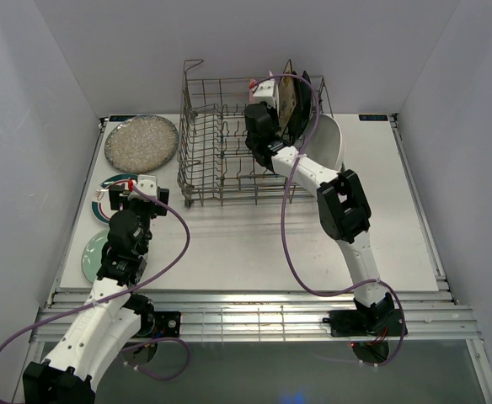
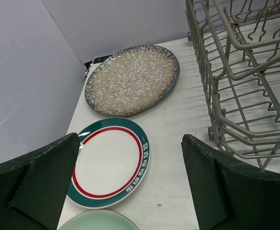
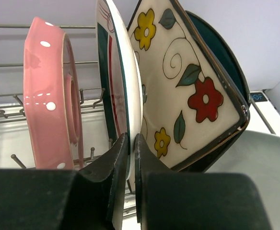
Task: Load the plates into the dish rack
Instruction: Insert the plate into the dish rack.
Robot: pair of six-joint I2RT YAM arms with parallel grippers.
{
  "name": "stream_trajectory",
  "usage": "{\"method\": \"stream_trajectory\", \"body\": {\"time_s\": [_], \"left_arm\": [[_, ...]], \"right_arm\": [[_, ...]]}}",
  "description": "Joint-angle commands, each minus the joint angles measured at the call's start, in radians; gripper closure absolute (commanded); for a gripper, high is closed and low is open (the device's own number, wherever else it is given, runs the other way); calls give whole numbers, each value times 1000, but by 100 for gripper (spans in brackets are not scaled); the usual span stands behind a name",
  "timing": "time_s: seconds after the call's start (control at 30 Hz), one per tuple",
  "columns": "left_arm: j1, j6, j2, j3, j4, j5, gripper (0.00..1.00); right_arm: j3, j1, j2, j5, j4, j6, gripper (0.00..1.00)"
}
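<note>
The grey wire dish rack (image 1: 221, 151) stands at the back of the table. On edge at its right end are a pink scalloped plate (image 3: 49, 100), a teal-rimmed white plate (image 3: 123, 72), a cream floral square plate (image 3: 188, 91) and a dark teal plate (image 3: 226, 62). My right gripper (image 3: 131, 141) reaches into the rack, shut on the rim of that teal-rimmed plate. My left gripper (image 2: 130, 143) hangs wide open, holding nothing, above the table's left side. Flat below it lie a speckled round plate (image 2: 133, 79), another teal-rimmed plate (image 2: 110, 160) and a pale green plate (image 2: 98, 221).
A white oval plate (image 1: 328, 143) leans against the rack's right side beside the right arm. White walls close in the left, back and right. The rack's near left corner (image 2: 216, 129) is just right of my left gripper.
</note>
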Motion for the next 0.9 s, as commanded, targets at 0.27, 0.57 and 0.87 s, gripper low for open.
{"method": "stream_trajectory", "body": {"time_s": [0.27,0.57,0.87], "left_arm": [[6,-4,-10,-12,12,17,2],[6,-2,-15,-12,12,17,2],[6,-2,-19,-12,10,17,2]], "right_arm": [[-60,-12,-12,-36,-55,164,92],[-227,-1,-100,-30,2,212,92],[-258,-1,-172,-41,-12,230,65]]}}
